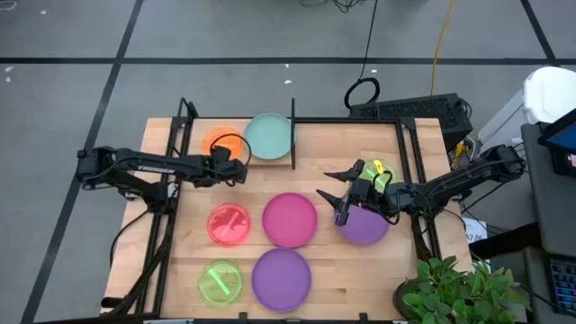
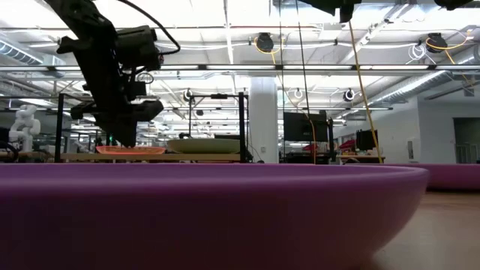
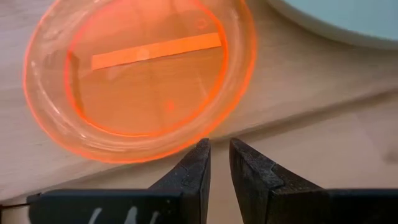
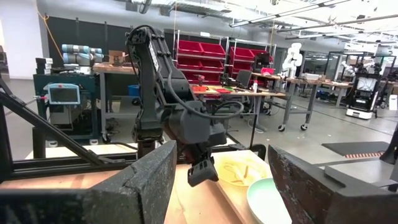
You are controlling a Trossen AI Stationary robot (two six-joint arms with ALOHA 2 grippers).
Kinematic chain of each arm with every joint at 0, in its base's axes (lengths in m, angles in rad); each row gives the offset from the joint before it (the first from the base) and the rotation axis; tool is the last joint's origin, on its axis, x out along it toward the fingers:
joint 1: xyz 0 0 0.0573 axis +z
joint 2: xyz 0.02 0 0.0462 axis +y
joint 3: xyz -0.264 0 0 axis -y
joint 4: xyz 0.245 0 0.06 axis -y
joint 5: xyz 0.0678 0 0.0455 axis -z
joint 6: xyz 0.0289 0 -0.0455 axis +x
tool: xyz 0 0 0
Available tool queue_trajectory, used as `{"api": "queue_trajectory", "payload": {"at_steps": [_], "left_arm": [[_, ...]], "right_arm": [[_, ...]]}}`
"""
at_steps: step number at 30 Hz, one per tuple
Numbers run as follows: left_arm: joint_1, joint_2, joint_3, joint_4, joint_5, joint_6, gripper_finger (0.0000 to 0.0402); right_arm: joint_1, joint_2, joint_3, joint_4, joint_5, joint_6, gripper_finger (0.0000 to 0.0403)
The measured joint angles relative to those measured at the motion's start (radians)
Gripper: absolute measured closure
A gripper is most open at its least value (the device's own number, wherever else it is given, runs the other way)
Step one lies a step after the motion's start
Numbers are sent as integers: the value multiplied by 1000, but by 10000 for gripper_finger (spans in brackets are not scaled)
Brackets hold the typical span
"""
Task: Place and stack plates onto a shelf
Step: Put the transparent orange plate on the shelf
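Note:
The shelf [image 1: 192, 147] stands at the table's far left. An orange plate [image 1: 222, 141] and a pale teal plate [image 1: 268, 135] lie flat on it. My left gripper [image 1: 239, 167] hangs just off the orange plate's [image 3: 140, 74] near rim, fingers [image 3: 196, 163] a narrow gap apart with nothing between them. My right gripper [image 1: 337, 193] is wide open and empty, at the far left rim of a purple plate [image 1: 364, 227]. Red [image 1: 229, 223], magenta [image 1: 290, 219], neon-green [image 1: 220, 281] and a second purple plate [image 1: 281, 279] lie flat on the table.
A black frame [image 1: 409, 153] runs round the table, with an upright post [image 1: 293, 135] beside the teal plate. A potted plant [image 1: 459, 290] sits at the near right corner. A neon-green bit [image 1: 379, 169] shows by the right wrist. A purple plate [image 2: 225, 217] fills the low view's foreground.

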Motion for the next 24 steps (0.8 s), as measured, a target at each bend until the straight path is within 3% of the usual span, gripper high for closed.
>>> {"api": "queue_trajectory", "payload": {"at_steps": [10, 17, 24], "left_arm": [[46, -1, 0, 16, -51, 29, 335], [23, -2, 0, 57, 30, 40, 335], [-4, -2, 0, 95, 13, 82, 335]], "right_arm": [[0, 0, 0, -2, 0, 4, 167], [0, 0, 0, -7, 0, 5, 167], [0, 0, 0, -7, 0, 5, 167]]}}
